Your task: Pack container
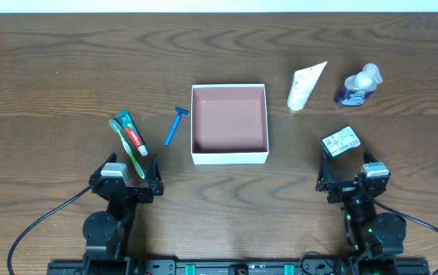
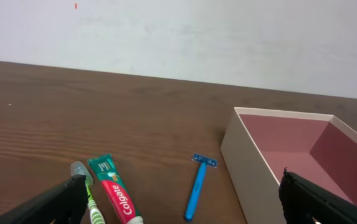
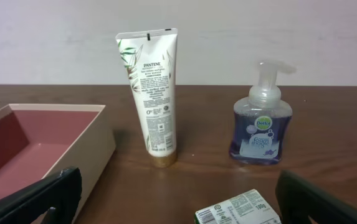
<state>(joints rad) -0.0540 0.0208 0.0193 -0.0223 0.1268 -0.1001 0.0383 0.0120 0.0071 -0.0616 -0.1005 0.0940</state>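
The left arm [image 1: 111, 206] and right arm [image 1: 368, 206] are black, grey-capped, with black cables [image 1: 64, 204].

Matt container [image 1: 229, 156], wood-grain table [image 1: 66, 76]

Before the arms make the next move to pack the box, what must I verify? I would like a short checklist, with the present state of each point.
1. Container open on top and empty inside: ok.
2. Left gripper and right gripper open, holding nothing: ok.
3. Toothbrush lying clear of toothpaste: not ok, they lie side against side.
4. Razor free on all sides: ok.
5. White tube and pump bottle standing upright: ok.
6. Small carton just ahead of the right gripper, apart from it: ok.
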